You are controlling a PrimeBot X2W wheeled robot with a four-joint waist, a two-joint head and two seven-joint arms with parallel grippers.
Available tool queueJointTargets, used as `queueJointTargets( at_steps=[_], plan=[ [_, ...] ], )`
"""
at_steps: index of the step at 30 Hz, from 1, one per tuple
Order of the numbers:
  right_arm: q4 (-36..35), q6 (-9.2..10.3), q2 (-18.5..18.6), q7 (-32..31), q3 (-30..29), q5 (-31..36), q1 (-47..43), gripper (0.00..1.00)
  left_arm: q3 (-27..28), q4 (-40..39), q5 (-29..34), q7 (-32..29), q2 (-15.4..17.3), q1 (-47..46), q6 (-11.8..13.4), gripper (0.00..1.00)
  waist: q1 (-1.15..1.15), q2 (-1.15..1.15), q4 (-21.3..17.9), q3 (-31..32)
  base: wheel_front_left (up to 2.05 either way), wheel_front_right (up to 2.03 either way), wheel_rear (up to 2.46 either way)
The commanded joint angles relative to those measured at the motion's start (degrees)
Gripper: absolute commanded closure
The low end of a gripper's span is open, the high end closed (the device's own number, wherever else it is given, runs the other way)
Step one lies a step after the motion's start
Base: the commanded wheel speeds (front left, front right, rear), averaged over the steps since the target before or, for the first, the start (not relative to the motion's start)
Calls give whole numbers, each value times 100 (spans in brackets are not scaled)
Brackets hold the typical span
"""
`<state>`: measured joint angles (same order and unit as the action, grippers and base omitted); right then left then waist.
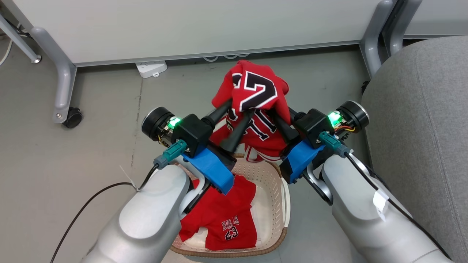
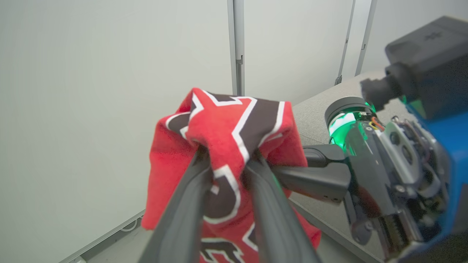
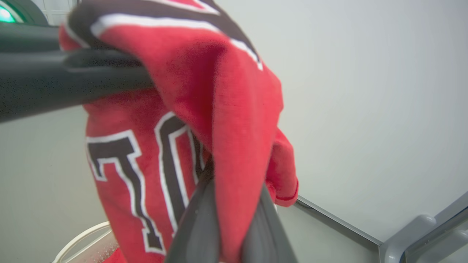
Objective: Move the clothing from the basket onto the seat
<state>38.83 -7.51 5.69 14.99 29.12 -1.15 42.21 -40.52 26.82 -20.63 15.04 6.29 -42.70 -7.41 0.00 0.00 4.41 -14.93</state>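
Grey floor runs under a white panel, with a caster at its left leg and a power strip by the panel's lower edge. The left gripper reaches up and to the right from the basket's near left side. In its wrist view the left gripper has its two fingers somewhat apart, with red cloth bunched between them and draped over the tips. Whether they pinch it I cannot tell.

That cloth is the jersey, red with big black white-edged numerals. It hangs in the air above the far edge of the basket, held clear of it and slung between both grippers. Inside the cream basket, toward its near left, lies a second red shirt printed "BULLS 23", partly under the left arm.

The right gripper comes in from the basket's right. Its fingers are closed together on a fold of the jersey, as the right gripper shows in its own view. The grey fabric seat stands at the far right, apart from the jersey and bare where seen.
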Motion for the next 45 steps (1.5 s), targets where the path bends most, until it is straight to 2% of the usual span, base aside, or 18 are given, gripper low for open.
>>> queueJointTargets(
  at_steps=[1,13,19,29,45],
  plan=[
    [24,4,-4,30,-36,-30,-44,100,30,23,21,21,-3,13,-9,0,0,0,2,-3,0,0,0],
    [45,4,-50,30,-262,-113,-118,100,40,57,86,21,-42,73,-9,0,0,0,-43,-17,0,0,0],
    [-58,4,-59,31,-512,-135,-205,100,32,60,118,21,-29,104,-9,0,0,0,-201,-63,0,0,0],
    [-330,4,-76,31,-1039,-154,-353,100,-35,90,149,21,63,-21,-9,0,0,0,-767,-244,0,0,0],
    [-940,4,-139,31,-2296,-146,-742,100,-307,159,147,21,196,-177,-9,0,0,0,-1875,-500,0,0,0]
  ],
)
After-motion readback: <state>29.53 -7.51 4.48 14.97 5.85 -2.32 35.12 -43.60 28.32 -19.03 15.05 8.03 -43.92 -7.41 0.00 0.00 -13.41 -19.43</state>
